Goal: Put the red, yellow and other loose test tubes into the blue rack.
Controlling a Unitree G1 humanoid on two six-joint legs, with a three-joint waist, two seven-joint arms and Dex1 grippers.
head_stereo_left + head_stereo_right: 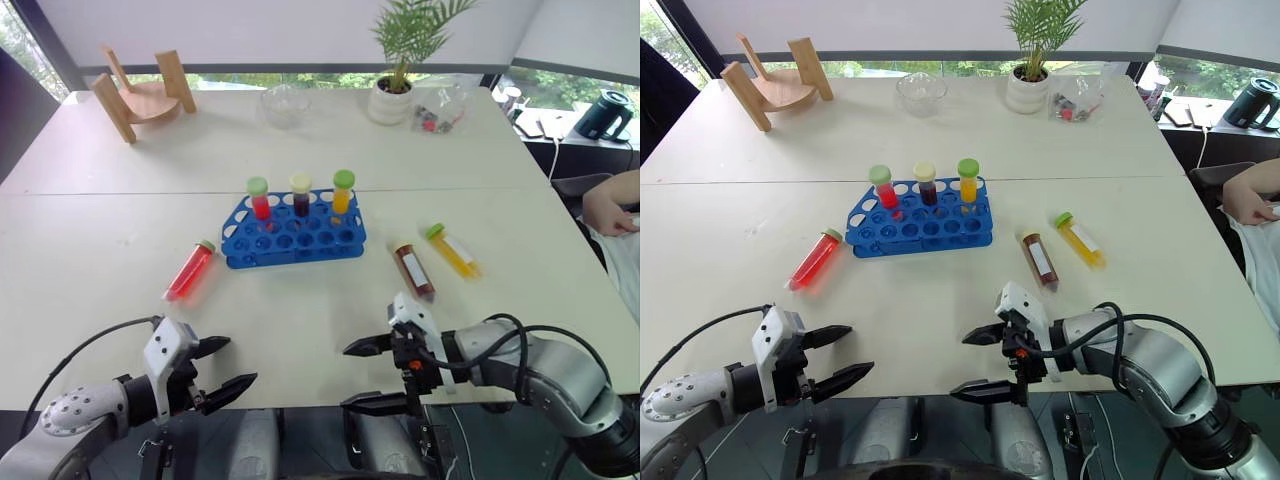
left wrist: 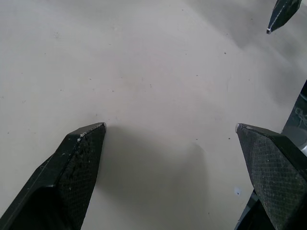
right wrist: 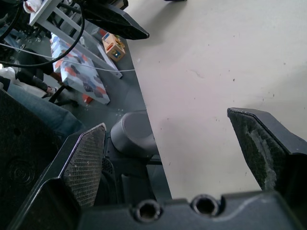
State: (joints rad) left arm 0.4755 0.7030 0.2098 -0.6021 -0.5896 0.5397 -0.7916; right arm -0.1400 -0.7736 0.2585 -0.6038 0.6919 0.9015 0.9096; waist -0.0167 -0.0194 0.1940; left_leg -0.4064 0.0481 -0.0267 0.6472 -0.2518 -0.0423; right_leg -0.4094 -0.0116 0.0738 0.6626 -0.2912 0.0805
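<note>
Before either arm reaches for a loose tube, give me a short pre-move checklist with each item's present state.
1. Left gripper open, holding nothing: ok.
2. Right gripper open, holding nothing: ok.
3. Blue rack has free holes; three tubes stand in its back row: ok.
4. Red tube lies flat left of the rack, apart from it: ok.
5. Brown tube and yellow tube lie right of the rack, not touching: ok.
6. All tubes racked: not ok.
</note>
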